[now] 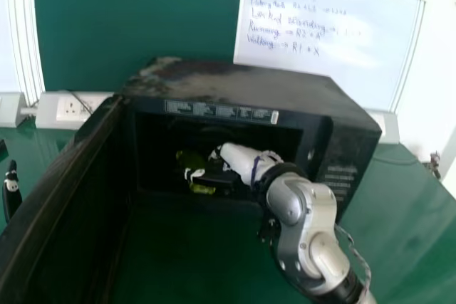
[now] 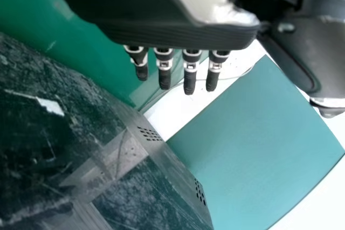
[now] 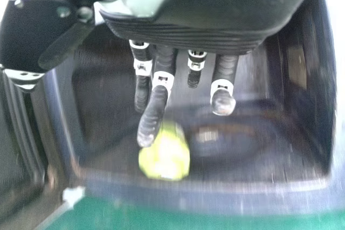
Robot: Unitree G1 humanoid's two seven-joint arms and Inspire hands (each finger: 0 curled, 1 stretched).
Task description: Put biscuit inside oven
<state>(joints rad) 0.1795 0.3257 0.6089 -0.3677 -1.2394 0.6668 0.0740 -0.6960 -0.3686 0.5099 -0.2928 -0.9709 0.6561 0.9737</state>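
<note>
Open oven door [image 1: 75, 204] nearest you, your left hand [image 1: 11, 186] beyond it, fingers straight, yellow-green biscuit packet [image 1: 203, 189] inside the oven [image 1: 242, 85] near its front edge, your right hand [image 1: 242, 160] beside it, fingers loosely extended, contact unclear.

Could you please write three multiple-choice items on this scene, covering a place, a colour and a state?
1. Where is the biscuit?
A) On top of the oven
B) Inside the oven
C) Behind the oven

2. What colour does the biscuit show?
A) Red
B) Blue
C) Yellow-green

3. How is the oven door?
A) Open
B) Shut
C) Off its oven

Key:
1 B: the right wrist view shows it within the oven's walls, by the right hand.
2 C: yellow-green shows beneath the fingers.
3 A: the door stands swung out on the left.
</note>
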